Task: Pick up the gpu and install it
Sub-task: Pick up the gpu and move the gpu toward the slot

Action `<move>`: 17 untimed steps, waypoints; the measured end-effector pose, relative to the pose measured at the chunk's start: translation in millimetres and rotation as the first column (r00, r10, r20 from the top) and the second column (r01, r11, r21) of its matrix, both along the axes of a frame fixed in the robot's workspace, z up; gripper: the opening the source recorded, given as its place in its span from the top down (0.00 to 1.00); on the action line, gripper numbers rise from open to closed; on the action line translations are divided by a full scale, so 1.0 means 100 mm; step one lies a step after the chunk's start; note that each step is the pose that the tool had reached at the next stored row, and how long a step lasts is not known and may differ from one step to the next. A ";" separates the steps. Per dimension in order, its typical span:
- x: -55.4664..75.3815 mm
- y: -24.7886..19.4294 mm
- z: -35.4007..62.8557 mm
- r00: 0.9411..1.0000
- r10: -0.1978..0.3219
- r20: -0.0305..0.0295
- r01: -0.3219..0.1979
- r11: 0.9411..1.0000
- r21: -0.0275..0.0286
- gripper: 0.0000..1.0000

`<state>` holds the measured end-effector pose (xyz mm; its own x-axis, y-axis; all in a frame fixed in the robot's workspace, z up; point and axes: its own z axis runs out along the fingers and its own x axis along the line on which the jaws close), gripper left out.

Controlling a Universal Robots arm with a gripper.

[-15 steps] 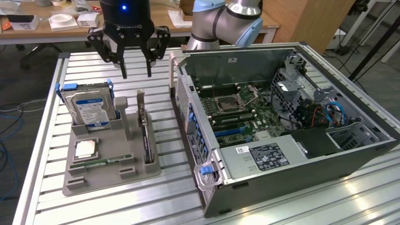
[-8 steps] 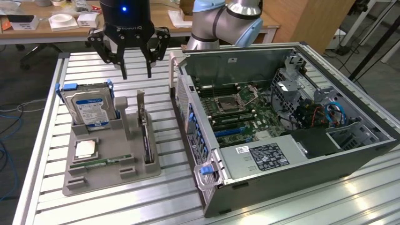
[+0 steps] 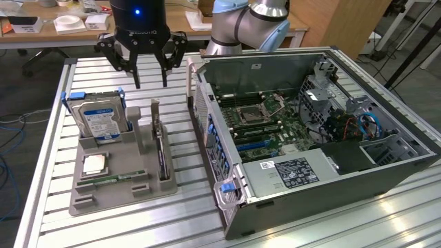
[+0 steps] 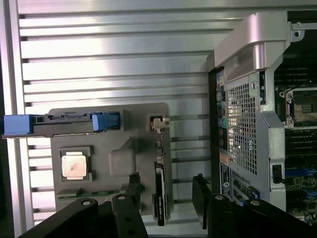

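Gripper (image 3: 151, 82) open and empty, above the tray (image 3: 121, 168). Gpu (image 3: 160, 150) stands on edge beside a grey post (image 3: 136, 124). I judge an off-line descent would clip the post or topple the card.

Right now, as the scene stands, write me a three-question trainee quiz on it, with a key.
1. True or false: the end effector is gripping the gpu.
2. How does the gpu sit? A) on edge in the gray holder; B) flat on the gray holder; C) clamped in the end effector.
3. Fill in: the blue-labelled part standing upright in the gray holder, to the exterior view's left of the gpu, is the ____.
Key: 1 false (it is open and empty); 2 A; 3 hard drive.
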<state>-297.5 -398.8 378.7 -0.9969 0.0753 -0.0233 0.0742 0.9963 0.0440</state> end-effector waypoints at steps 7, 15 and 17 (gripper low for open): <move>0.00 0.000 -0.026 1.000 0.000 0.000 0.000 1.000 0.000 0.45; 0.00 0.000 -0.053 1.000 0.000 0.000 0.000 1.000 0.000 0.45; 0.00 0.000 -0.060 1.000 0.000 0.000 0.000 1.000 0.000 0.45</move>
<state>-297.5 -398.8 372.8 -0.9969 0.0753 -0.0233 0.0742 0.9963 0.0441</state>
